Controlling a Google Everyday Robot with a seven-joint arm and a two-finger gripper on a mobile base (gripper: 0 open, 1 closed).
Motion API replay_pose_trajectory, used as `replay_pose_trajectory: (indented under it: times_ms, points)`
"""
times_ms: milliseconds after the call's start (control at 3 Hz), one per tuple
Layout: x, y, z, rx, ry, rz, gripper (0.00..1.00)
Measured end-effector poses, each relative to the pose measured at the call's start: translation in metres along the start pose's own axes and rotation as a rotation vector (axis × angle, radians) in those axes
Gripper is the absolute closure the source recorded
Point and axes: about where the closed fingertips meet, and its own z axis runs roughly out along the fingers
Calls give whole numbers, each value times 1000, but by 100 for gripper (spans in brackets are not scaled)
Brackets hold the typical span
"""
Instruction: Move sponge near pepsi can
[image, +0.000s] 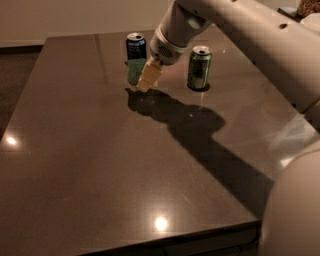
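The pepsi can (135, 47) is dark navy blue with a silver top and stands at the far middle of the dark table (90, 165). The sponge (135, 71) shows its green top, right in front of the can and close to the table top. My gripper (145, 81) reaches down from the upper right, its pale fingers against the sponge's right side. The arm hides the sponge's right edge.
A green soda can (199, 68) stands to the right of the gripper, a hand's width from it. The arm crosses the upper right of the view and throws a long shadow (200, 135) over the table's middle. The table's front edge runs along the bottom.
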Motion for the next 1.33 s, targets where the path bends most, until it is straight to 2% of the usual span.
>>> replay_pose_trajectory:
  times_ms: [667, 1000, 1333]
  points:
    - [-8, -17, 36, -17, 39, 3, 100]
    - [-7, -20, 45, -14, 55, 5, 82]
    - [-7, -20, 53, -20, 66, 4, 57]
